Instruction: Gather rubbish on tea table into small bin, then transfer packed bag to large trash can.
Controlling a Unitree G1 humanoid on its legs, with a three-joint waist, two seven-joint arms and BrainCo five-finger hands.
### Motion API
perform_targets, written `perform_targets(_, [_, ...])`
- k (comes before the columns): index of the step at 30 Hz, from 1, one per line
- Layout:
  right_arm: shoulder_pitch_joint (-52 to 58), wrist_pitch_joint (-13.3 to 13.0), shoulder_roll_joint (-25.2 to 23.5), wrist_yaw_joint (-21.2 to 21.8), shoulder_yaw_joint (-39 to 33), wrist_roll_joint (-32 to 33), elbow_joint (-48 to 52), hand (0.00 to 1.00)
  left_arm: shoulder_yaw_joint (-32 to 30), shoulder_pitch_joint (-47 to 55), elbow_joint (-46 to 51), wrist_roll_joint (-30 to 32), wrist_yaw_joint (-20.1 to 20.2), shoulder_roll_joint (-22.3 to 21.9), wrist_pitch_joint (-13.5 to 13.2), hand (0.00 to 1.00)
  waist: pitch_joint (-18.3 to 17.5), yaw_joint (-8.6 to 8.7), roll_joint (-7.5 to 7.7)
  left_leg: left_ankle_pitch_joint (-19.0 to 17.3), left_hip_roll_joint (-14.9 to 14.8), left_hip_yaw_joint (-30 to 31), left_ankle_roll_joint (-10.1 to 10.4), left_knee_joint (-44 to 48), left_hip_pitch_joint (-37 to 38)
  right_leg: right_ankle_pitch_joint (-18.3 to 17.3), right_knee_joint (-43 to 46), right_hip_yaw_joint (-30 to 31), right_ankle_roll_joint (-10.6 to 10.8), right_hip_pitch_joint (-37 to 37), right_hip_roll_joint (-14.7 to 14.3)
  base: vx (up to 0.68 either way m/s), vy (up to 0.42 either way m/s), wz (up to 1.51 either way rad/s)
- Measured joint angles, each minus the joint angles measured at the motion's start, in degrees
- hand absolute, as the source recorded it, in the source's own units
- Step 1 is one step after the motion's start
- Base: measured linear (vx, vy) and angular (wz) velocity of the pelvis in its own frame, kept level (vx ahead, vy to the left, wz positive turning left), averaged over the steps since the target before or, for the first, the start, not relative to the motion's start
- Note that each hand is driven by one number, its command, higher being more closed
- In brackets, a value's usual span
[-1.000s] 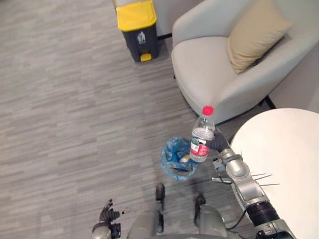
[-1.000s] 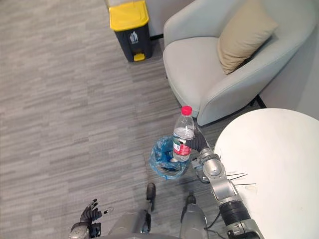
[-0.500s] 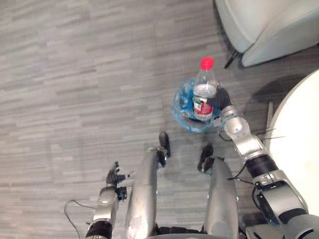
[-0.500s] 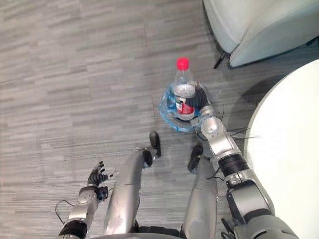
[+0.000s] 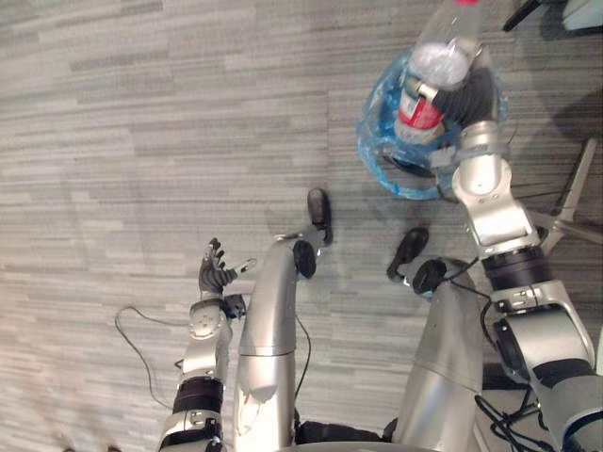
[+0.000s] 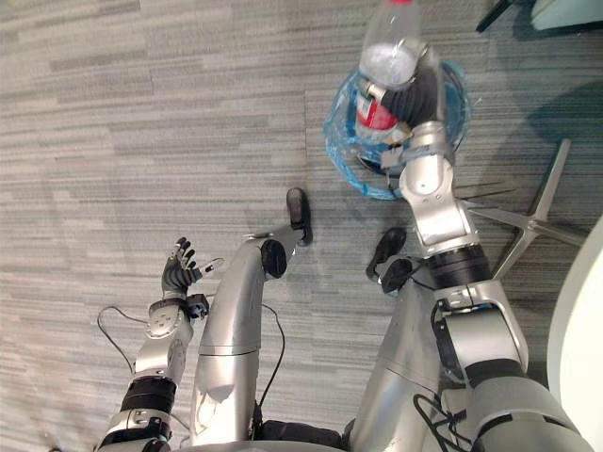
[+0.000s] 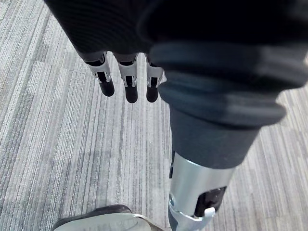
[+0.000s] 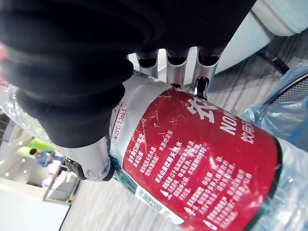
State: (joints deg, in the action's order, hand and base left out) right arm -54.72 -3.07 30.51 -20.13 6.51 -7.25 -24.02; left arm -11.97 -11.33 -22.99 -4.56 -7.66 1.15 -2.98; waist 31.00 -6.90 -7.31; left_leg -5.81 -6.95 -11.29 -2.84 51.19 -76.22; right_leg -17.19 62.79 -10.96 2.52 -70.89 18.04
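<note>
My right hand [image 5: 471, 104] is shut on a clear plastic bottle [image 5: 433, 71] with a red label and red cap, held upright. The bottle hangs right over the small bin [image 5: 382, 151], a round basket lined with a blue bag standing on the floor. In the right wrist view the fingers [image 8: 175, 67] curl round the bottle [image 8: 202, 159] just above its label, with the blue bag [image 8: 284, 115] close behind. My left hand [image 5: 215, 273] hangs low at my left side with its fingers straight and holds nothing; the left wrist view shows its fingers [image 7: 127, 84] over bare carpet.
Grey striped carpet [image 5: 141, 141] covers the floor. A metal table leg [image 6: 528, 212] spreads over the floor right of the bin, and the white table's edge [image 6: 584, 358] shows at the far right. A chair's base [image 5: 575, 9] sits beyond the bin.
The camera has tilted down, so the whole scene has shifted up the picture. The bottle stays in my right hand over the bin. The left hand has moved lower.
</note>
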Motion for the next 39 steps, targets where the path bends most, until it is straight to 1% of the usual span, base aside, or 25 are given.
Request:
perform_targets(4, [-1.3, 0.0, 0.1, -0.7, -0.1, 0.0, -2.2, 0.00, 0.0, 0.0, 0.0, 0.0, 0.0, 0.0, 0.0, 0.00, 0.0, 0.03, 0.01, 0.0, 0.0, 0.3, 0.1, 0.1, -0.7, 0.1, 0.0, -0.1, 0.1, -0.6, 0.0, -0.02, -0.006, -0.02])
perform_targets(12, [-0.8, 0.0, 0.9, -1.0, -1.0, -0.3, -2.3, 0.00, 0.0, 0.0, 0.0, 0.0, -0.1, -0.3, 0.0, 0.00, -0.1, 0.22, 0.12, 0.0, -0.2, 1.1, -0.1, 1.7, -1.4, -0.7, 1.6, -0.3, -0.5, -0.9, -0.1, -0.04, -0.016, 0.00])
perform_targets(15, [1.9, 0.0, 0.9, -0.9, -0.6, -2.5, -1.6, 0.00, -0.1, 0.0, 0.0, 0.0, -0.2, -0.1, 0.1, 0.00, -0.1, 0.44, 0.14, 0.0, -0.5, 1.4, -0.1, 1.9, -1.4, -0.7, 1.6, -0.7, -0.5, -0.6, -0.4, -0.10, -0.031, -0.01])
perform_targets(18, [4.5, 0.0, 1.0, -0.8, 1.7, -4.0, -0.4, 0.00, -0.1, 0.0, 0.0, 0.0, -0.3, 0.3, 0.3, 0.00, -0.2, 0.78, 0.38, 0.0, -1.0, 1.6, -0.1, 2.0, -1.3, -0.6, 1.3, -1.0, -0.7, -0.3, -0.9, -0.09, -0.021, -0.06])
perform_targets(20, [6.4, -0.4, 1.0, -0.4, 3.6, -5.2, 1.2, 0.00, -0.6, 0.0, 0.0, 0.0, -0.6, 0.9, 0.5, 0.00, -0.2, 1.53, 0.39, 0.0, -1.1, 1.6, 0.0, 1.9, -1.0, -0.6, 1.3, -0.9, -0.8, -0.1, -1.0, -0.09, -0.018, -0.03])
perform_targets(24, [8.1, -0.5, 1.0, 1.3, 5.9, -7.7, 0.9, 0.00, -1.2, 0.0, 0.0, 0.0, -1.3, 1.3, 0.6, 0.00, -0.2, 1.60, 0.39, 0.1, -2.0, 1.5, 0.1, 1.4, 0.3, -0.3, 0.0, -1.0, -0.9, 1.2, -2.0, -0.08, -0.018, -0.09])
perform_targets(26, [8.0, -0.5, 1.1, 1.6, 7.1, -9.3, 0.3, 0.00, -1.2, -0.1, 0.0, 0.0, -1.3, 1.3, 0.5, 0.00, -0.2, 1.85, 0.52, 0.4, -2.0, 1.1, 0.6, 0.1, 1.1, 0.1, -0.9, -1.0, -1.3, 1.6, -2.1, -0.07, -0.023, -0.04])
perform_targets(28, [7.3, -0.6, 1.1, 1.8, 8.4, -11.6, -1.6, 0.00, -1.3, -0.1, -0.1, 0.1, -1.4, 1.3, 0.5, 0.00, -0.4, 1.93, 0.77, 0.8, -2.1, 0.7, 1.1, -1.5, 1.6, 1.0, -2.3, -1.1, -1.2, 1.7, -2.3, -0.07, -0.026, -0.05])
perform_targets(31, [5.7, -0.3, 1.1, 2.2, 10.0, -13.5, -6.5, 0.00, -1.4, -0.4, -0.3, 0.1, -1.4, 1.3, 0.4, 0.00, -0.4, 1.95, 0.77, 1.0, -2.1, 0.9, 1.2, -1.8, 1.6, 1.2, -2.7, -1.1, -1.1, 1.7, -2.6, -0.05, -0.011, -0.03])
perform_targets(34, [4.2, 0.1, 0.7, 2.7, 10.2, -13.8, -10.4, 0.00, -1.6, -1.7, -1.6, 0.0, -1.6, 1.2, 0.2, 0.00, -0.4, 1.77, 0.77, 1.3, -2.2, 1.2, 1.2, -2.1, 1.4, 1.6, -3.2, -1.3, -1.6, 1.6, -2.9, -0.04, 0.003, -0.04])
perform_targets(36, [3.0, 1.0, 0.4, 2.8, 10.2, -13.9, -13.3, 0.00, -1.7, -2.5, -1.9, 0.0, -1.9, 1.2, 0.0, 0.00, -0.4, 1.74, 0.77, 1.3, -2.1, 1.5, 1.2, -2.1, 0.9, 1.6, -3.3, -1.6, -1.6, 1.4, -2.9, -0.04, 0.007, 0.01])
perform_targets(39, [2.0, 1.6, 0.0, 2.8, 10.1, -14.6, -16.0, 0.00, -2.0, -3.4, -2.1, 0.0, -2.5, 0.7, -0.2, 0.00, -0.4, 1.44, 0.77, 1.3, -2.1, 1.6, 1.2, -2.2, 0.0, 1.6, -3.3, -1.8, -1.7, 0.7, -2.9, -0.02, 0.004, -0.01])
